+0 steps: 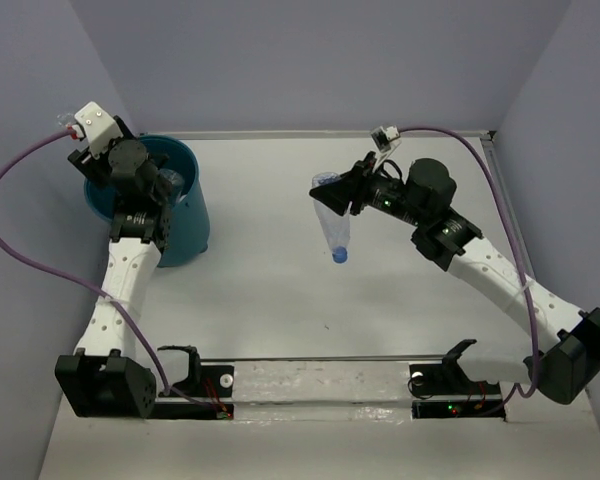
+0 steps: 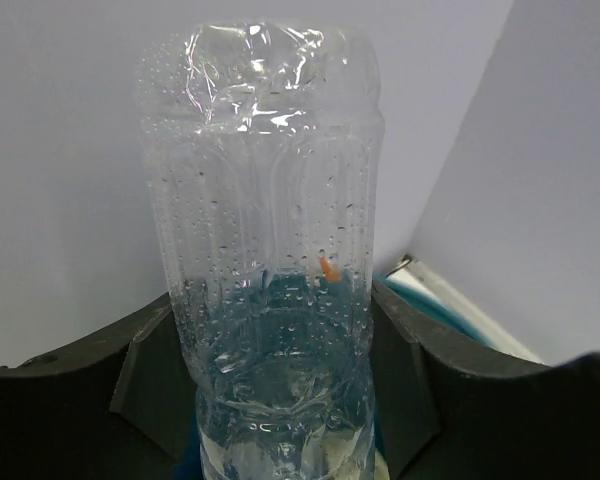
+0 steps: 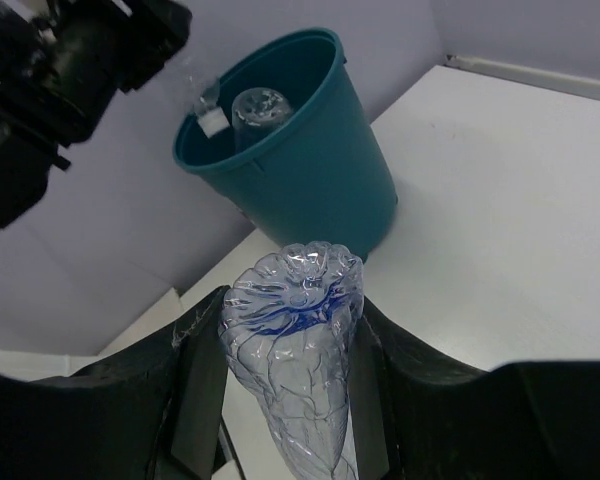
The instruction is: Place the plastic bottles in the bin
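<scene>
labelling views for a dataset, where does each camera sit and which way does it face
Top external: fixed above and behind the bases, looking down on the table; left arm and right arm show, left gripper over the bin, right gripper holding a bottle cap down.
Left wrist: on the left wrist, looking along the left fingers at their clear bottle.
Right wrist: looks past the right fingers and bottle toward the bin.
Shared: top external and right wrist both show the bin and left arm.

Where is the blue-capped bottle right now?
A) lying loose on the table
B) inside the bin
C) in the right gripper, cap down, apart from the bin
C: the right gripper clamps the bottle near its base, cap hanging down, well right of the bin.
</scene>
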Action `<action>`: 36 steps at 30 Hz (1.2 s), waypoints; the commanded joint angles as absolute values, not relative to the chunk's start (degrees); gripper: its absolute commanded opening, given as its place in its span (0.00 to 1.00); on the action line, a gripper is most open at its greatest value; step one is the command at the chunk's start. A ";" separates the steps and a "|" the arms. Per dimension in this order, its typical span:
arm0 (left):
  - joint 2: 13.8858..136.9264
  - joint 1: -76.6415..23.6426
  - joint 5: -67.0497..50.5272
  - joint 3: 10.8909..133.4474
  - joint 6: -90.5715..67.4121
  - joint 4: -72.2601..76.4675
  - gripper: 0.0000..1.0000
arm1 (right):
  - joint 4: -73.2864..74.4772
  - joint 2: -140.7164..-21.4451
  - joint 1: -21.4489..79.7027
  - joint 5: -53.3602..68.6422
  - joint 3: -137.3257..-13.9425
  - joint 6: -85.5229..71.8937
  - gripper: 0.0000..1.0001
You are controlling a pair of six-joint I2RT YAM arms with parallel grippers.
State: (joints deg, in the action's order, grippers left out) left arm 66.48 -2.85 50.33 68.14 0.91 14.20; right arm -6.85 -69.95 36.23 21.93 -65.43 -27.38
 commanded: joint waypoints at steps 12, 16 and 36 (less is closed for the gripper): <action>59.86 -2.81 49.49 51.15 -0.78 29.98 0.99 | -40.13 -90.34 37.97 23.91 -89.18 -41.92 0.06; 53.54 -2.81 41.25 56.76 -9.47 21.39 0.99 | -47.54 -98.69 39.98 19.62 -95.86 -45.78 0.06; 36.30 -5.53 16.70 61.18 -24.17 6.59 0.99 | -52.85 -126.99 48.25 13.10 -128.55 -48.61 0.00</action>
